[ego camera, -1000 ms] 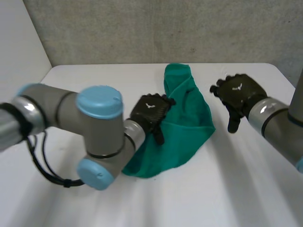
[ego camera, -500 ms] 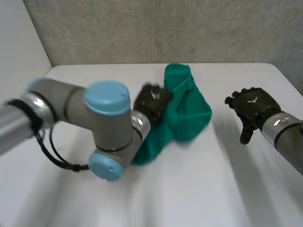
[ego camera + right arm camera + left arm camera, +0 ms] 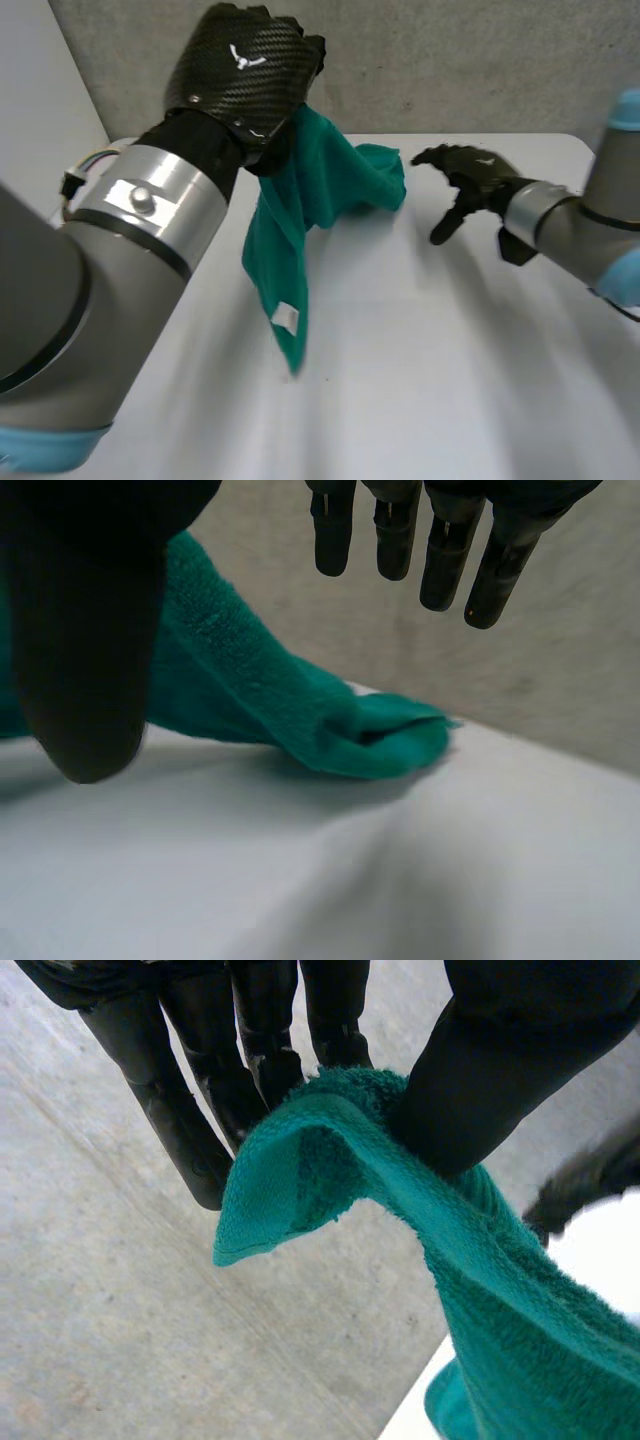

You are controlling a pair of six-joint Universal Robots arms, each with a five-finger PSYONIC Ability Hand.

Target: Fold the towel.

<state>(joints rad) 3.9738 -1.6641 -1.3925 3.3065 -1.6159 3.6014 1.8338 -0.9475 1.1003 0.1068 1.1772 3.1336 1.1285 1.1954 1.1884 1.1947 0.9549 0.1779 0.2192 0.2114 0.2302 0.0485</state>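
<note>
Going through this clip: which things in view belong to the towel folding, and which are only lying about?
Belongs to the job:
- towel, green, one end resting on the table
- left hand, pinching the towel and holding it up
- right hand, open, beside the towel's resting end

Just there:
- table, white
- wall, grey, behind the table

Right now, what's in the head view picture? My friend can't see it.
The left hand, held high, pinches a green towel whose far end rests on the white table. The right hand is open beside that end.
</note>
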